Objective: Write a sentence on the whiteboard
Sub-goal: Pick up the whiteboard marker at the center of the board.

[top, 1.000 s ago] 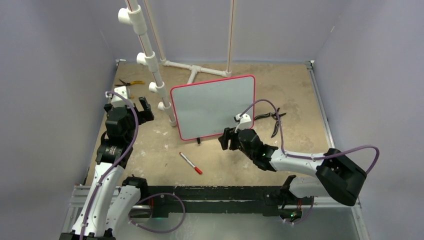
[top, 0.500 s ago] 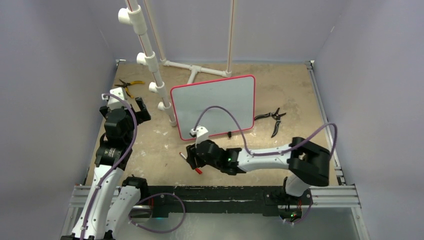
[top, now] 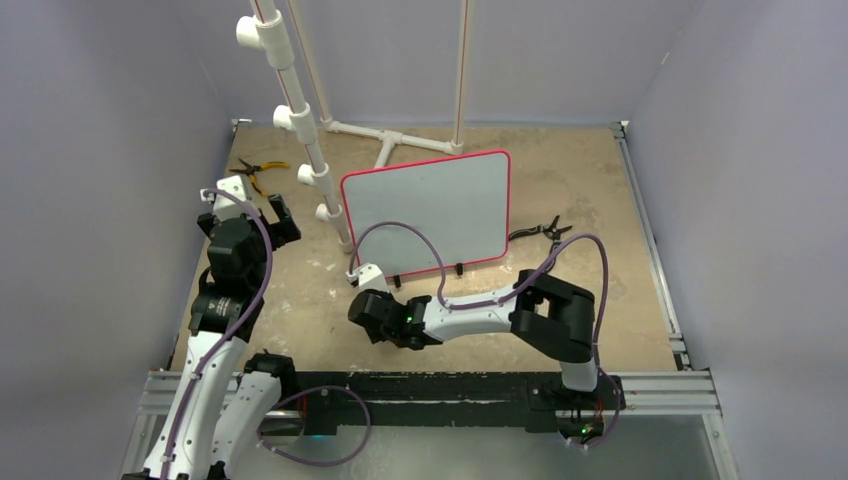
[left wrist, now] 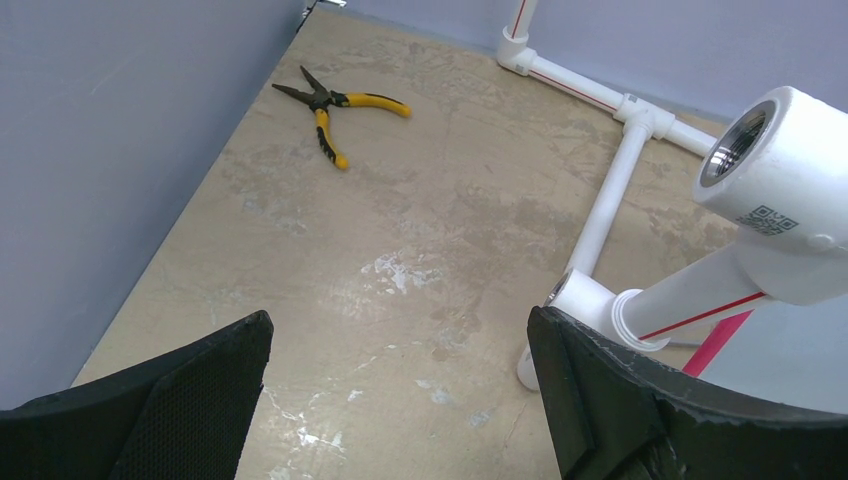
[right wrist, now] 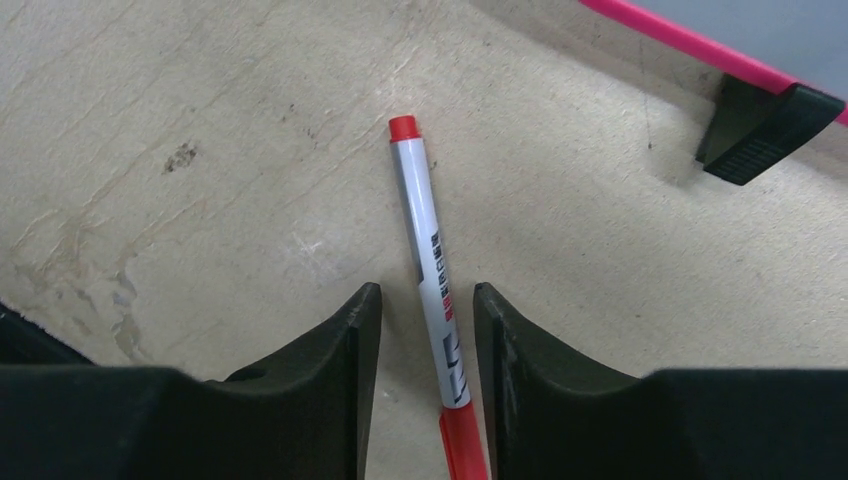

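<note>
Top external view: I see the whiteboard (top: 425, 212) standing on the tan table (top: 600, 190), around the middle and toward the back. Its face looks plain pale grey from here.
Board edges: a thin red frame runs round it. Its left side is just beside the white pipe stand (top: 300, 120), and I cannot tell whether they touch.
Right arm: it is folded across in front of the board, and the right gripper (top: 372, 318) is low over the table near the board's lower left corner.
Right wrist view: the marker (right wrist: 433, 260) lies flat on the table between my two black fingers (right wrist: 340, 350). Its small red end points away from me and its longer red end is nearest the camera.
Right gripper state: partly open and straddling the marker, with a slim gap showing on the left side. It has not closed on anything.
Board foot: one black foot (right wrist: 765, 118) and a strip of the red frame show at the upper right of this view, well apart from the marker.
Left gripper (left wrist: 400, 325): spread wide and holding nothing, raised over the left side of the table.
Left wrist view: yellow-handled pliers (left wrist: 330, 110) lie near the left wall and white pipe fittings fill the right.
Other tool: black pliers (top: 540, 230) lie just right of the board.
</note>
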You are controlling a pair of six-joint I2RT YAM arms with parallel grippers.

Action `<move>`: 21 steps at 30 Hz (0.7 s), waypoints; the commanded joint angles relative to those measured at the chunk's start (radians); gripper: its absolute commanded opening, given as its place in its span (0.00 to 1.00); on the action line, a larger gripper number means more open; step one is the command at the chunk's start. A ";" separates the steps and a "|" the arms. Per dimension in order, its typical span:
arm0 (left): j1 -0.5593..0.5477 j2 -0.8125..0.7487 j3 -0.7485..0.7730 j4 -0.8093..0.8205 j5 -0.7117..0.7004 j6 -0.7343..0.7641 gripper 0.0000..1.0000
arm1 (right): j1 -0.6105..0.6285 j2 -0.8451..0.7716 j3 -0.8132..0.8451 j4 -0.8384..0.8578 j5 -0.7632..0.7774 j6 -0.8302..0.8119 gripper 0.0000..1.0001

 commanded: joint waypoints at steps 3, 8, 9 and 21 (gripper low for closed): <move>0.006 -0.009 0.004 0.012 -0.011 -0.010 0.98 | 0.008 0.035 0.061 -0.073 0.065 0.018 0.26; 0.006 -0.011 0.002 0.012 0.005 -0.007 0.98 | 0.010 0.016 0.053 -0.067 0.095 0.046 0.00; 0.006 -0.011 0.002 0.012 0.019 -0.003 0.98 | 0.010 -0.005 0.044 -0.062 0.104 0.056 0.00; 0.006 -0.064 0.201 -0.148 0.477 -0.059 0.93 | 0.007 -0.562 -0.281 0.366 0.103 0.013 0.00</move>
